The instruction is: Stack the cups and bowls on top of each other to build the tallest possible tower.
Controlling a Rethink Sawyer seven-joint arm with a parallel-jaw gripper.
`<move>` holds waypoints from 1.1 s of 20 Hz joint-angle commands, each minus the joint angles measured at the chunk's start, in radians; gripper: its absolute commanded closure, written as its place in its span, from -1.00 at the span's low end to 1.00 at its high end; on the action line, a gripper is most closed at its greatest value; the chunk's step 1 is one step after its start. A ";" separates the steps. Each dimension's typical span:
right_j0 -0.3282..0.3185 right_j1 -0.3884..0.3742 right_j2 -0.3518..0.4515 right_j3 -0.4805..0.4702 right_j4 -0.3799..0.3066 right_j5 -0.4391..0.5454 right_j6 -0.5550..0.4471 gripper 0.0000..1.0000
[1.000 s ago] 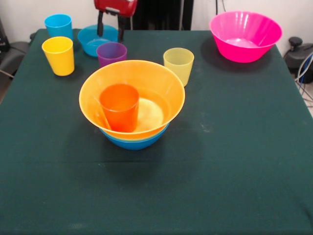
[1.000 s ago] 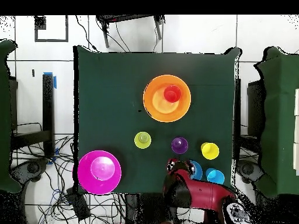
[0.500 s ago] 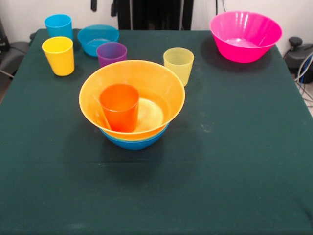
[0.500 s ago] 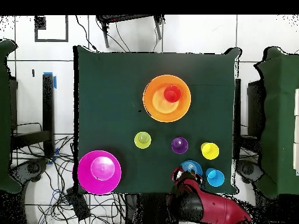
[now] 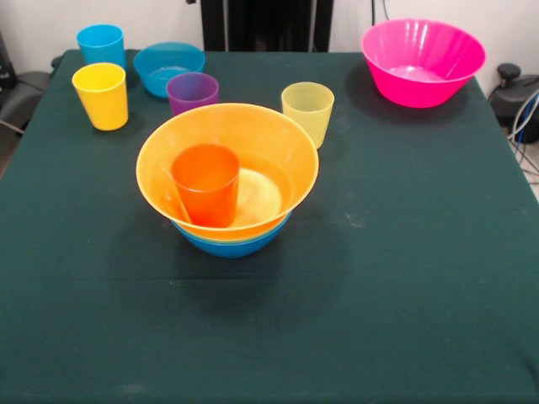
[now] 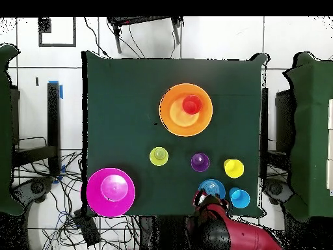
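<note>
The tower stands mid-table: an orange cup (image 5: 206, 183) sits in the large orange-yellow bowl (image 5: 261, 139), which rests in a medium blue bowl (image 5: 232, 245). The blue cup (image 5: 101, 44), yellow cup (image 5: 101, 95), purple cup (image 5: 192, 91) and pale yellow-green cup (image 5: 307, 109) stand apart on the table. A small blue bowl (image 5: 168, 67) and the large pink bowl (image 5: 423, 61) sit at the far side. No green bowl shows. My gripper (image 6: 203, 198) shows only in the overhead view, raised at the table's edge beside the small blue bowl (image 6: 213, 188).
The red and black arm (image 6: 227, 233) lies off the table by the robot's base. The dark green table (image 5: 404, 278) has cables and floor around it.
The gripper has risen from beside the small blue bowl and has left the front view. The cups and bowls have not moved.
</note>
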 commanded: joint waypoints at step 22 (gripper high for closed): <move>-0.045 -0.107 0.146 0.172 -0.052 0.130 -0.030 -1.00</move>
